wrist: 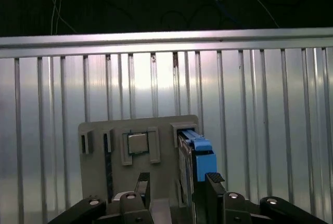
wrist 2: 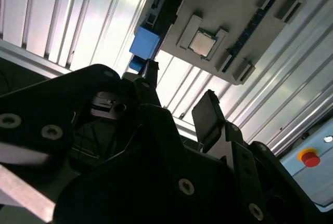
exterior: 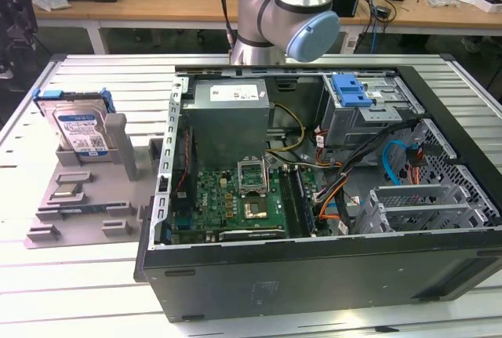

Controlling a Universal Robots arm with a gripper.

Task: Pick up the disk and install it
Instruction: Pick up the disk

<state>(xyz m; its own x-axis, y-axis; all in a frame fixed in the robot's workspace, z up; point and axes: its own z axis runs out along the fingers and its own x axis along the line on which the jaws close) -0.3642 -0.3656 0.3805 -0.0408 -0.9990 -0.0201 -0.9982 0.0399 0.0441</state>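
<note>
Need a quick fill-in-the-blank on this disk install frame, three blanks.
1. The disk stands in a grey holder; its plastic frame is ___.
2. The disk is on the exterior view's ___ of the computer case.
3. The hand is ___ and holds nothing.
Missing words: blue; left; open.

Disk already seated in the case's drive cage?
No. The disk stands on edge in the grey fixture on the exterior view's left, outside the open computer case.
</note>
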